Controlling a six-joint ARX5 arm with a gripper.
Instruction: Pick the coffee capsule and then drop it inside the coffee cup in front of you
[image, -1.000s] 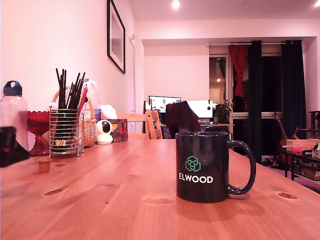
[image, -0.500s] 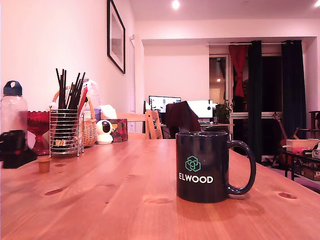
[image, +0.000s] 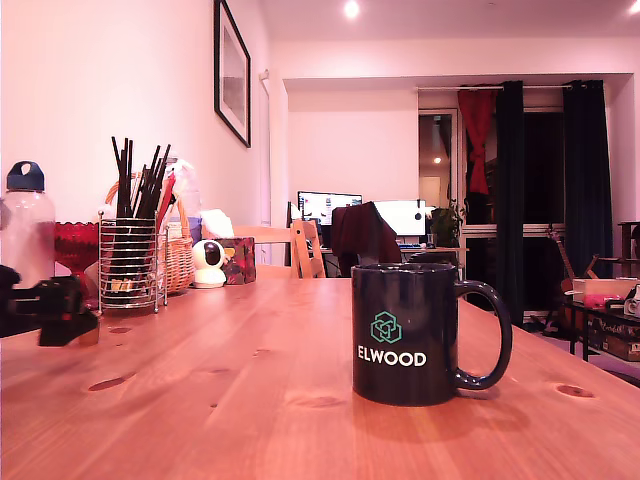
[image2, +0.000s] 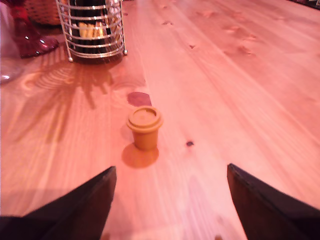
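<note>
The coffee capsule (image2: 145, 127) is a small tan pod standing on the wooden table, rim up. In the wrist view it sits ahead of my open gripper (image2: 170, 200), between the lines of the two dark fingertips (image2: 85, 200) and clear of both. In the exterior view my gripper (image: 65, 315) is a dark shape low over the table at the far left, and it hides the capsule there. The coffee cup (image: 405, 335), a glossy dark mug with white "ELWOOD" lettering and its handle to the exterior view's right, stands far off toward that side.
A wire holder of black straws (image: 132, 265) stands just behind the capsule, also close in the wrist view as the wire holder (image2: 92, 30). Beside it are a red glass (image: 75, 250), a water bottle (image: 25, 230), a wicker basket (image: 180, 262) and a small white camera (image: 208, 263).
My gripper has moved toward the exterior view's right along the table and now covers the spot where the capsule showed. The mug and the capsule have not moved.
</note>
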